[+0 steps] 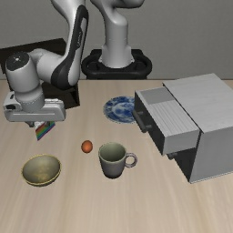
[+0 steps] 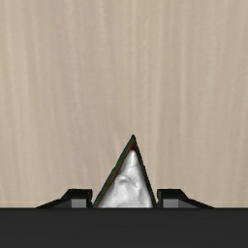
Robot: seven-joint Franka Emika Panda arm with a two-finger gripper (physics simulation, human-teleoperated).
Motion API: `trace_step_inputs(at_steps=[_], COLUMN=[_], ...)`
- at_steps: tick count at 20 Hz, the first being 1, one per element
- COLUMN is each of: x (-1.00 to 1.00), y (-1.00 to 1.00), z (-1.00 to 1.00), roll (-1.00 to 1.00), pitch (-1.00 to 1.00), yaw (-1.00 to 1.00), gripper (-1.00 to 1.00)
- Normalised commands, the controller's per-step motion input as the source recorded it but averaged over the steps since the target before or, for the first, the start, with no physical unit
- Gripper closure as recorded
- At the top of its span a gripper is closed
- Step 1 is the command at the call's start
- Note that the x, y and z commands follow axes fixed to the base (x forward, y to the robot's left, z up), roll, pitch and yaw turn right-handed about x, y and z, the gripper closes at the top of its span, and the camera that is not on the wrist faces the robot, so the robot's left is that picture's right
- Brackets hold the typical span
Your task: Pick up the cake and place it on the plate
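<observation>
The cake (image 1: 44, 134) is a wedge-shaped slice with rainbow layers, at the exterior view's left on the wooden table (image 1: 82, 196). My gripper (image 1: 40, 125) points straight down onto it. In the wrist view the cake (image 2: 126, 179) shows as a pale triangle with its wide end between my fingertips (image 2: 76, 198), which press it from both sides, so my gripper (image 2: 124, 200) is shut on it. I cannot tell whether it is off the table. The blue patterned plate (image 1: 119, 109) lies near the table's middle, well to the exterior view's right of the cake.
A grey cabinet (image 1: 205, 118) with an open drawer (image 1: 166, 123) stands at the exterior view's right, next to the plate. A green mug (image 1: 114, 159), a small orange ball (image 1: 86, 146) and an olive bowl (image 1: 42, 169) sit in front.
</observation>
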Motion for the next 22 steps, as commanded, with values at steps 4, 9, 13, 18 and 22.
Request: trace_step_inputs(at_steps=[4,9,13,18,22], x=[0.0,0.0,0.0,0.0,0.0], y=[0.0,0.6,1.0,1.0,1.0], z=[1.0,0.4,0.0,0.0,0.0], roll=[0.0,0.0,0.0,0.0,0.0], pitch=[0.0,0.0,0.0,0.0,0.0], yaw=[0.0,0.0,0.0,0.0,0.0], gripper=[1.0,1.0,1.0,1.0,1.0])
